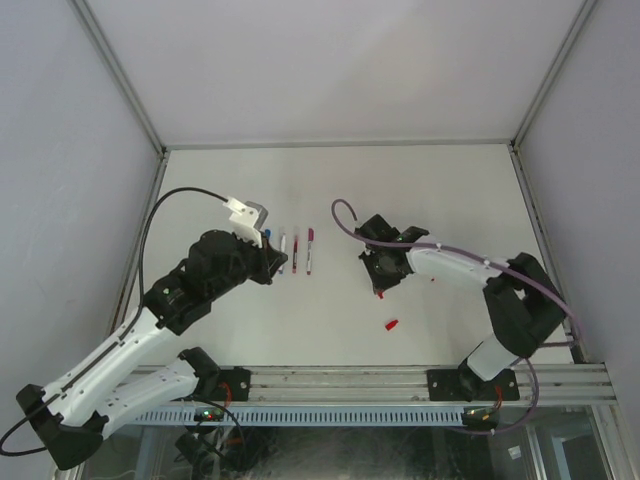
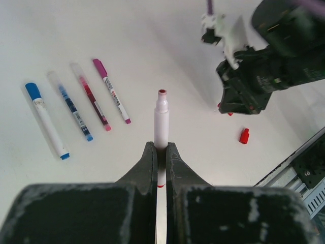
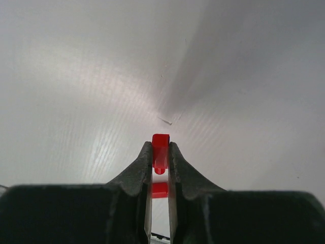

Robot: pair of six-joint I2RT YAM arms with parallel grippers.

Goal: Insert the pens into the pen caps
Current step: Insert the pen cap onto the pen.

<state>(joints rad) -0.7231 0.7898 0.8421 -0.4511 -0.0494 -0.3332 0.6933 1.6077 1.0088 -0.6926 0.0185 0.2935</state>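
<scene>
From above, the left gripper (image 1: 270, 262) sits just beside a row of four pens (image 1: 295, 252) lying on the table (image 1: 450, 190). The right gripper (image 1: 383, 280) is low over the table's middle, and a loose cap (image 1: 392, 324) lies nearer the bases. In the left wrist view the jaws are clamped on an uncapped red-tipped pen (image 2: 161, 114) that sticks out past the fingertips. In the right wrist view the jaws are pinched narrow on a red cap (image 3: 160, 145), close over the table.
</scene>
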